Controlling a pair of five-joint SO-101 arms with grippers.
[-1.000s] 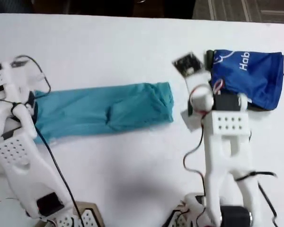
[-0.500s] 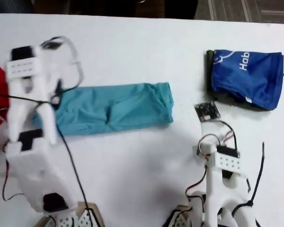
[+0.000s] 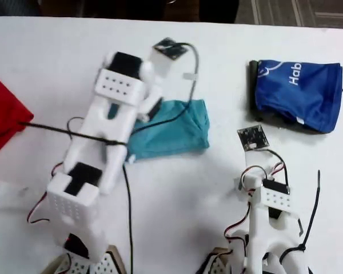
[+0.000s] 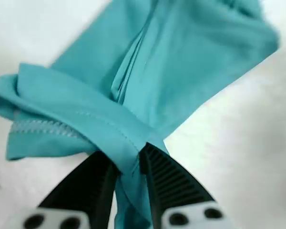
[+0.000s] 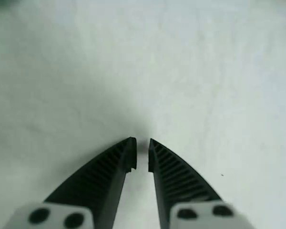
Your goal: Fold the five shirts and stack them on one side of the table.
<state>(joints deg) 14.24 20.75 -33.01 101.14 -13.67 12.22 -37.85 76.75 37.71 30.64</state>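
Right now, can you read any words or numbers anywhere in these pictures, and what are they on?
Blue shirt: it has white letters, but the fold cuts them off, so no whole word can be read.
Circuit board near the blue shirt: any marks are too small to read.
Teal shirt: no print to be seen.
Red shirt: no print to be seen.

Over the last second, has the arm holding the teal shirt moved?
Yes. The left fingers swung right, folding the teal shirt's left end over toward its right end.
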